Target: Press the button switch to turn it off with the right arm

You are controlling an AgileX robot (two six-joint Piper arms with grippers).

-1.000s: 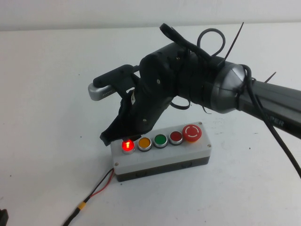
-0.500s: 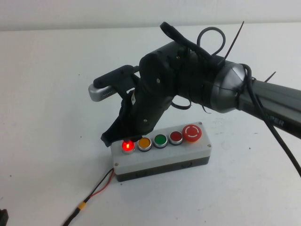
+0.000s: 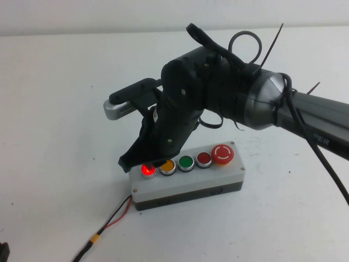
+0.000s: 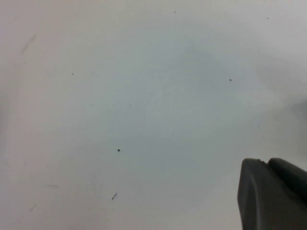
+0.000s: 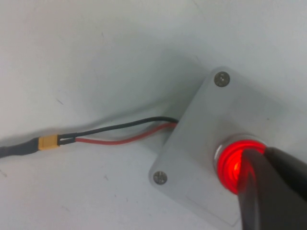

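Observation:
The button switch (image 3: 146, 171) glows bright red at the left end of the grey five-button box (image 3: 188, 183). In the right wrist view the button switch (image 5: 229, 162) glows under the dark fingertips, which cover part of it. The right arm (image 3: 218, 98) reaches in from the right, and my right gripper (image 3: 139, 162) is shut with its tip just over the button; in the right wrist view my right gripper (image 5: 261, 153) shows its fingers together. I cannot tell whether it touches. My left gripper (image 4: 265, 164) is shut, over bare white table, out of the high view.
On the box are an orange button (image 3: 167, 166), a green button (image 3: 186, 162), a darker red flat button (image 3: 204, 159) and a big red mushroom button (image 3: 222, 154). Red and black wires (image 3: 116, 216) with a yellow connector (image 3: 94, 238) run off the box's left end.
My right gripper has shifted slightly right and down, so its tip now covers more of the glowing button. The light stays on.

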